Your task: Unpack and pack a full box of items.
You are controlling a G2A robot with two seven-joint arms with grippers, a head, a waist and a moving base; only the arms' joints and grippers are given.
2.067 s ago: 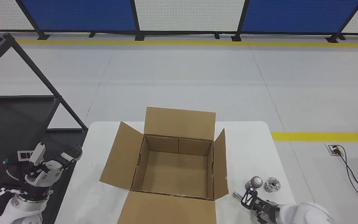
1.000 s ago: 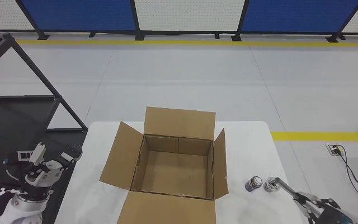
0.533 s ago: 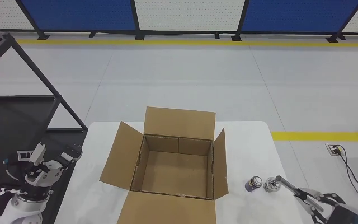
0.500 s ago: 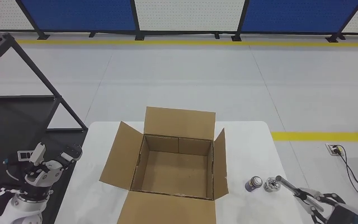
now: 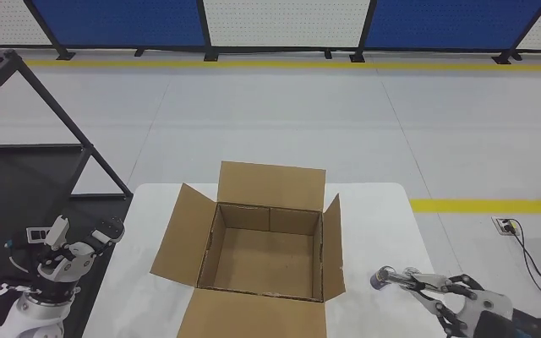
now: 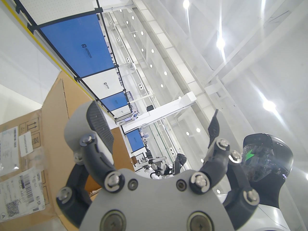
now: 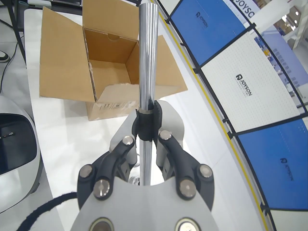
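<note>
**My right gripper (image 7: pixel 146 121) clamped, my left gripper (image 6: pixel 156 118) open**

My right arm is raised at the near right, wrist pointing left. Its fingers are pinched tight on a chrome rod (image 7: pixel 148 49) that sticks out beyond them. My left arm sits at the near left, wrist tipped upward, its two fingers spread wide apart.

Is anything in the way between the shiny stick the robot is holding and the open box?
Nothing big. The right gripper holds the metal rod pointing toward the cardboard box, whose flaps are folded open. A small can sits on the table between them, probably low enough to pass over.
</note>
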